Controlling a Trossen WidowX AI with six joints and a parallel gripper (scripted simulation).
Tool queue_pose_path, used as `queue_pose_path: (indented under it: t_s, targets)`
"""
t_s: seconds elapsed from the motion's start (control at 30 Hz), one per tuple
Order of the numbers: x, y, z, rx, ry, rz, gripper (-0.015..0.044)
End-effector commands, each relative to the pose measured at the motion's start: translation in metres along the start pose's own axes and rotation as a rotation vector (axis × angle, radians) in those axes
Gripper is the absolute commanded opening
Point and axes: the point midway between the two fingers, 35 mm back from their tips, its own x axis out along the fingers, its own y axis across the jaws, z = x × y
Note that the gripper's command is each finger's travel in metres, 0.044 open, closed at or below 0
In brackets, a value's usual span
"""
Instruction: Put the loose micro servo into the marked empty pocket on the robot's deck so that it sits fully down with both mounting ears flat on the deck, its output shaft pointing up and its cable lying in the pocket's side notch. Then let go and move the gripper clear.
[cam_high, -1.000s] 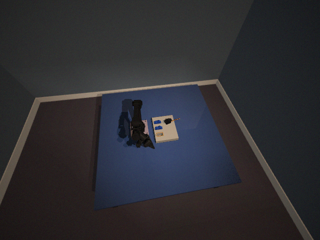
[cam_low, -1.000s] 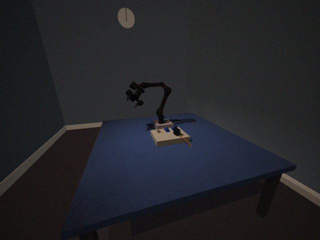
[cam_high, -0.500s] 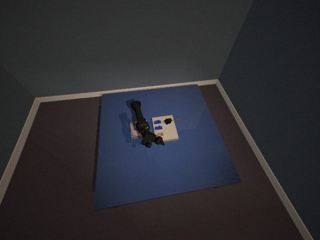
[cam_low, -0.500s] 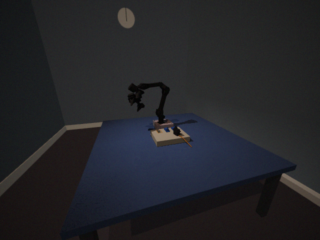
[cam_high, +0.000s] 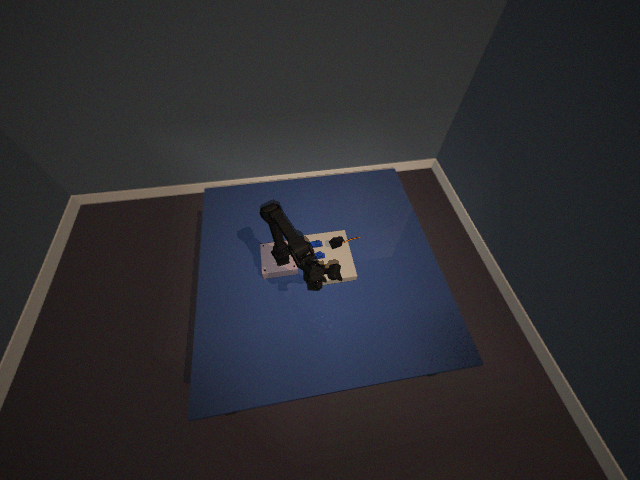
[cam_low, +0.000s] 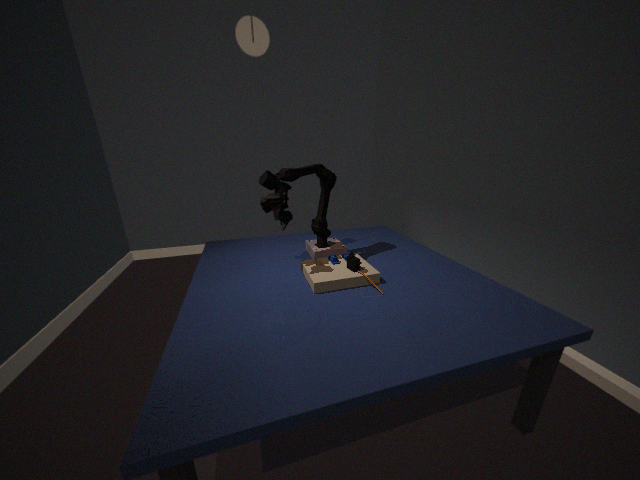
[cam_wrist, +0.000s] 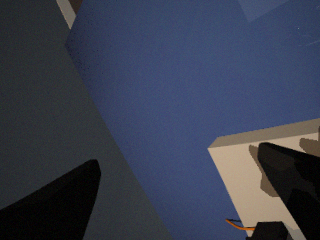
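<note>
The loose micro servo (cam_high: 336, 242) (cam_low: 353, 262) (cam_wrist: 270, 231) is black and rests on the beige deck (cam_high: 348, 258) (cam_low: 338, 284) (cam_wrist: 230, 170), near its far right corner in the top view. Its orange cable (cam_high: 353, 239) (cam_low: 374, 285) (cam_wrist: 240, 228) runs out past the deck's edge. The servo's exact pose is too small and dark to tell. My gripper (cam_low: 279, 223) (cam_wrist: 179, 159) is open and empty, high above the table and away from the servo. In the top view the arm hides the marked pocket; in the exterior view shadow obscures that part of the deck.
Two blue servos (cam_high: 316, 243) (cam_high: 320, 254) sit in the deck beside the black one. The arm's pale pink base block (cam_high: 272, 268) (cam_low: 318, 253) stands next to the deck. Both are on the blue table (cam_high: 320, 351) (cam_low: 289, 351) (cam_wrist: 165, 90). Walls stand beyond the table.
</note>
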Motion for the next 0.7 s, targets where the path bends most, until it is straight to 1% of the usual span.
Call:
queue_pose_path:
  t_s: [0.0, 0.67]
  targets:
    - [0.010, 0.001, -0.012, -0.075, 0.026, -0.036, 0.0440]
    - [0.062, -0.002, -0.095, -0.577, 0.213, -0.207, 0.0440]
